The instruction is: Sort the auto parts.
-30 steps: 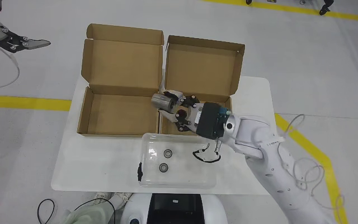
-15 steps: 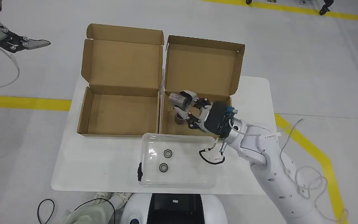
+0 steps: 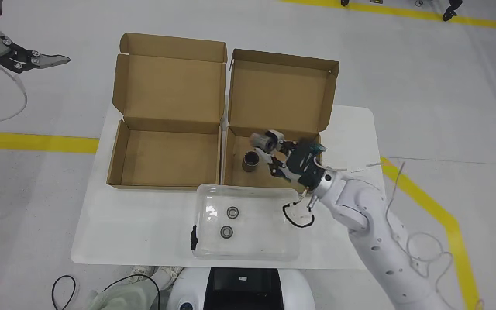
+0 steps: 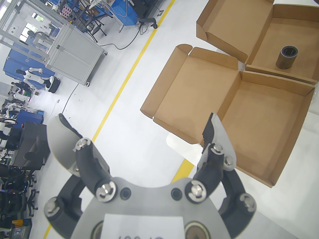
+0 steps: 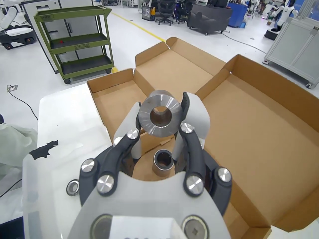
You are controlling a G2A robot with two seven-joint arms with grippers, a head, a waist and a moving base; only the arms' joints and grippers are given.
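Observation:
My right gripper (image 3: 270,142) hangs over the right cardboard box (image 3: 302,110), shut on a silver metal sleeve (image 5: 159,118) with its bore facing the wrist camera. Below it a dark bushing (image 3: 251,161) stands upright on that box's floor (image 5: 163,162). The left cardboard box (image 3: 167,157) holds nothing. A clear plastic tray (image 3: 288,246) at the table's front holds two bearing rings (image 3: 232,211) (image 3: 226,231). My left gripper (image 4: 137,128) is open and holds nothing, off the table over the floor at the far left (image 3: 39,58).
Both boxes have their lids standing open at the back. A black cable loop (image 3: 298,215) hangs from the right wrist over the tray's right end. A black scrap (image 3: 192,235) sticks to the tray's left edge. Bare white table (image 3: 349,147) lies right of the boxes.
My right gripper has carried the silver sleeve rightward, from above the seam between the boxes to over the right box, uncovering the dark bushing. The left arm has not moved.

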